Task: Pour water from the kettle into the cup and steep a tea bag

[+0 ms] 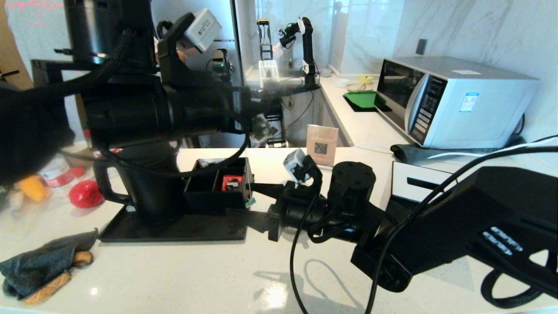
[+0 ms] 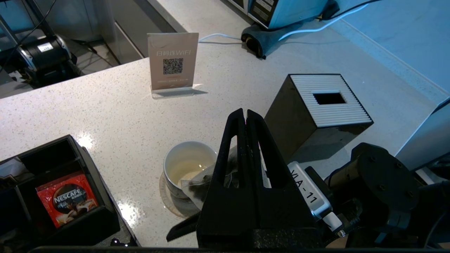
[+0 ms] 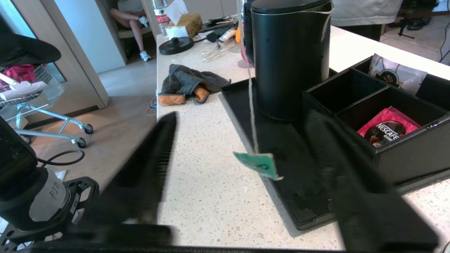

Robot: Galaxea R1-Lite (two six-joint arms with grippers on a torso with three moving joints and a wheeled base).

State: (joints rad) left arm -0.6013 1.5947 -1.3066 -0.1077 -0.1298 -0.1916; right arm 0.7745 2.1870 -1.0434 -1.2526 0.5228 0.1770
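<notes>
My left gripper [image 2: 245, 114] is shut on the tea bag [image 2: 195, 184], whose translucent pouch hangs under its fingers well above the cup [image 2: 175, 154]. The cup holds pale yellowish water [image 2: 186, 174] and is hidden in the head view. The thin white string [image 3: 251, 105] drops from the bag to the teal tag [image 1: 250, 202] [image 3: 260, 164]. My right gripper [image 1: 259, 200] [image 3: 240, 116] is open, one finger on each side of the dangling tag without touching it. The black kettle [image 1: 152, 187] [image 3: 288, 59] stands upright on the black tray [image 1: 174, 229].
A black organiser box [image 1: 218, 198] holding a red packet [image 2: 66, 200] sits on the tray beside the kettle. The black tissue box [image 2: 316, 109] stands close to the cup, and a WiFi sign [image 2: 172, 59] stands behind it. A microwave [image 1: 453, 100] is at the far right and a grey cloth [image 1: 43, 266] at the front left.
</notes>
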